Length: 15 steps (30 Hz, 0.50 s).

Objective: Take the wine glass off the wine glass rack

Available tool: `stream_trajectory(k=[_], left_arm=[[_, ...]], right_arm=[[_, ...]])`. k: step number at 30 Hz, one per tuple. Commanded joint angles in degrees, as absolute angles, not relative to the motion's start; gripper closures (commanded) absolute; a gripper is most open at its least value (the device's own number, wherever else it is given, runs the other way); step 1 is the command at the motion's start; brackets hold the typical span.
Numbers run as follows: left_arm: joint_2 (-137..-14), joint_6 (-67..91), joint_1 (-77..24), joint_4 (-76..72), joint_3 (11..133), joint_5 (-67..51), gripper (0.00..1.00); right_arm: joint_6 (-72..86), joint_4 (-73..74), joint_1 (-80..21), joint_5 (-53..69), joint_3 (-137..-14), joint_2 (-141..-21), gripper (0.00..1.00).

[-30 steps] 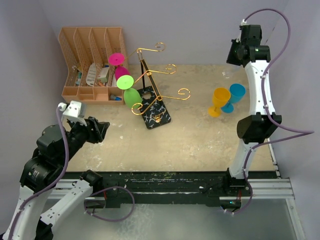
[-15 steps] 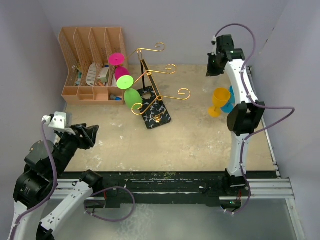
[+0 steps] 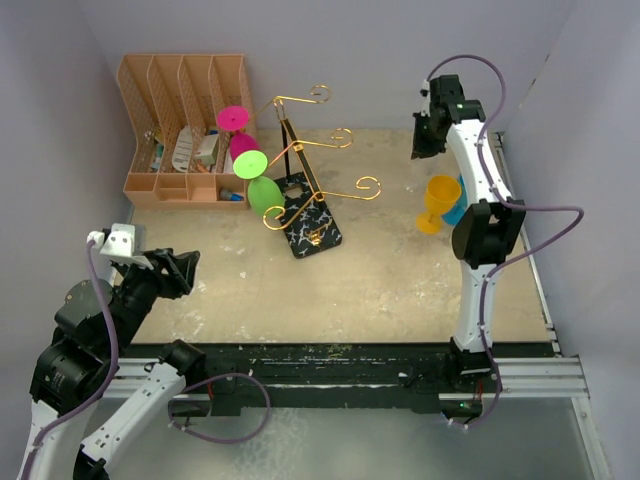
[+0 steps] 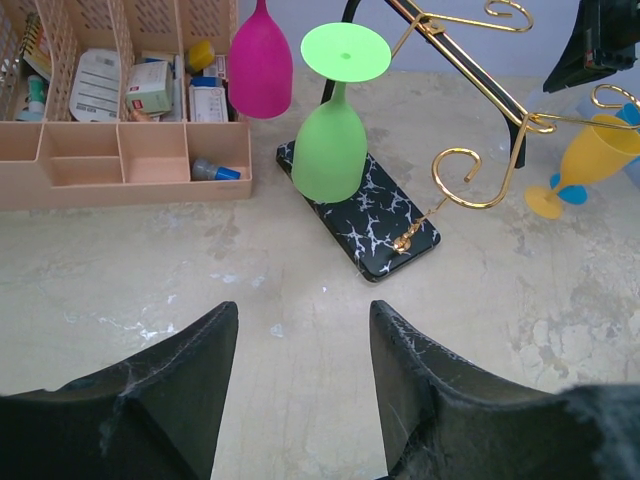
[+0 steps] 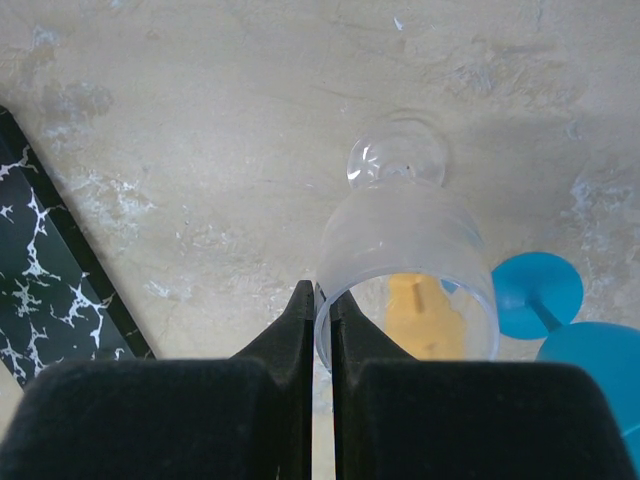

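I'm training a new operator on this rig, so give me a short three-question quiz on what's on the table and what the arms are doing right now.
1. How many glasses hang from the wine glass rack?
2. True or false: the left end effector is shut on the green glass.
3. What does the right end effector pinch? A) the yellow glass B) the rim of the clear glass C) the blue glass

Key:
1. Two: the green one and the magenta glass, both upside down.
2. False: it is open and empty, away from the rack.
3. B.
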State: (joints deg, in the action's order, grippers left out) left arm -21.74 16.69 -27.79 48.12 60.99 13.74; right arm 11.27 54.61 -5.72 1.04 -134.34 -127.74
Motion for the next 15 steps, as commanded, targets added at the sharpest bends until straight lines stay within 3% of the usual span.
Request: stream_trajectory(k=[1,7,11,12,15], left_arm=[[-21.9,17.7,-27.8,46.5,60.6,14.2,0.4],[-22.0,18.2,-27.8,46.7,60.5,14.7,0.32],[-22.4,18.3,-27.8,46.8,60.6,14.5,0.3],[-22.5,18.4,-27.8,46.8,60.6,14.5,0.29],[-22.8,18.6,-27.8,46.8,60.8,14.4,0.28]], right_arm=[[10.3,55.0,-6.6,1.5,-137.5,-128.2,1.0],[10.4,55.2,-6.7,1.7,-138.0,-128.5,0.97],[10.5,55.2,-6.8,1.1,-138.2,-127.2,0.8],[10.6,55.2,-6.8,0.9,-138.0,-126.5,0.71],[10.9,54.8,-6.9,0.4,-137.9,-123.7,0.61]])
